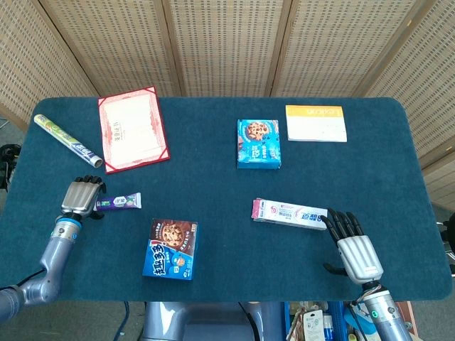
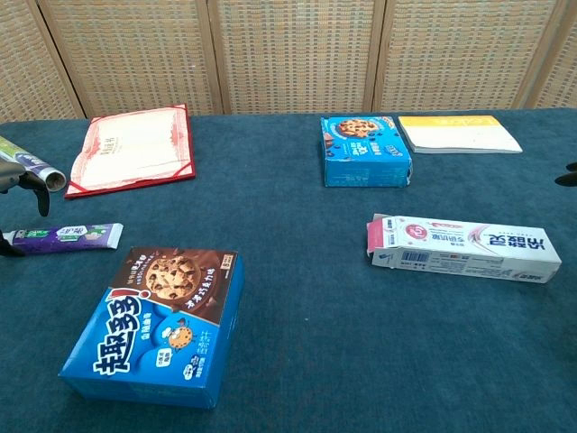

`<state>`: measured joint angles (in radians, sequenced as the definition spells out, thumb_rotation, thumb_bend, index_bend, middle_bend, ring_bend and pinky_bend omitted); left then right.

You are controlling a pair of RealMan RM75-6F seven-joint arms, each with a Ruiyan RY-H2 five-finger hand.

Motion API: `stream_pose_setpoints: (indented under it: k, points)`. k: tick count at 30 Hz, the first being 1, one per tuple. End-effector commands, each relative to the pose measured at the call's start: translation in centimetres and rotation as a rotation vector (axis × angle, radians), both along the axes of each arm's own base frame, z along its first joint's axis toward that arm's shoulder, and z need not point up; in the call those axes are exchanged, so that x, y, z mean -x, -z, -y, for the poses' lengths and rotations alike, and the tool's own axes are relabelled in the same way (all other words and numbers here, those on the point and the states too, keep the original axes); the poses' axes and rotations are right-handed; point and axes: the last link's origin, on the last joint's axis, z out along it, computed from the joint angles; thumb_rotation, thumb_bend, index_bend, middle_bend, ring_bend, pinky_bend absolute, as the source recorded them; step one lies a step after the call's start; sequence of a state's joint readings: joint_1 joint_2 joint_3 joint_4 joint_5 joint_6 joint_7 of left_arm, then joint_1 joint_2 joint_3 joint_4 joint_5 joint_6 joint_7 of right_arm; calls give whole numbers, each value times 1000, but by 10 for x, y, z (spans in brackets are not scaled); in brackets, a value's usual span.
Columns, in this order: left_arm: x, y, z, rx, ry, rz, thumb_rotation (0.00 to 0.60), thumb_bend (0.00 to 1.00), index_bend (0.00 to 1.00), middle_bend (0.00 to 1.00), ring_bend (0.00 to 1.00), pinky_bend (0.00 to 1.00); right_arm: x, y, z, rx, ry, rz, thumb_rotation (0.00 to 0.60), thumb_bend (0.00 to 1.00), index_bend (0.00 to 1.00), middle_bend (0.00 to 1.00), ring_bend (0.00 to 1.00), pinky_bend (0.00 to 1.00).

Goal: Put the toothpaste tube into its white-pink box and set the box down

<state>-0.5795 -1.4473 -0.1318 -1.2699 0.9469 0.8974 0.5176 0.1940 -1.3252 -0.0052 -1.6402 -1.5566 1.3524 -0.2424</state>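
Purple-labelled toothpaste tube (image 1: 117, 203) lies flat, unboxed.

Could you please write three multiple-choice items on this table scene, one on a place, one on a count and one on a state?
1. Where does the toothpaste tube lie?
A. Inside the white-pink box
B. On the cloth beside the left hand
C. On the yellow pad

2. How many blue cookie boxes are on the table?
A. One
B. Two
C. Four

3. What state is the white-pink box in?
A. Lying flat, flaps open at one end
B. Standing upright, sealed
C. Lifted in the right hand

Answers:
1. B: the tube rests on the cloth with the left hand over its cap end.
2. B: the near cookie box and the far cookie box are the only two.
3. A: the box lies on the table, its end flaps splayed open, with the right hand's fingertips at its other end.
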Motion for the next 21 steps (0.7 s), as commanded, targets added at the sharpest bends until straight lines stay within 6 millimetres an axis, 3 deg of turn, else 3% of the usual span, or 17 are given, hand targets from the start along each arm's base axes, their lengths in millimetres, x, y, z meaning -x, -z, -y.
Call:
stream_pose_setpoints:
  k: [1, 9, 21]
  points:
    - [-1, 2, -1, -3, 4, -5, 600, 132, 390, 244, 172, 214, 0, 0, 0, -1, 2, 0, 600, 107, 0, 0, 0, 0]
    - [-4, 6, -3, 1, 1, 0, 600, 132, 464, 317, 231, 245, 0, 0, 0, -1, 1, 4, 600, 107, 0, 0, 0, 0]
    - [-6, 8, -5, -4, 2, -1, 600, 132, 465, 318, 231, 244, 0, -2, 1, 7, 2, 16, 600, 106, 0, 0, 0, 0]
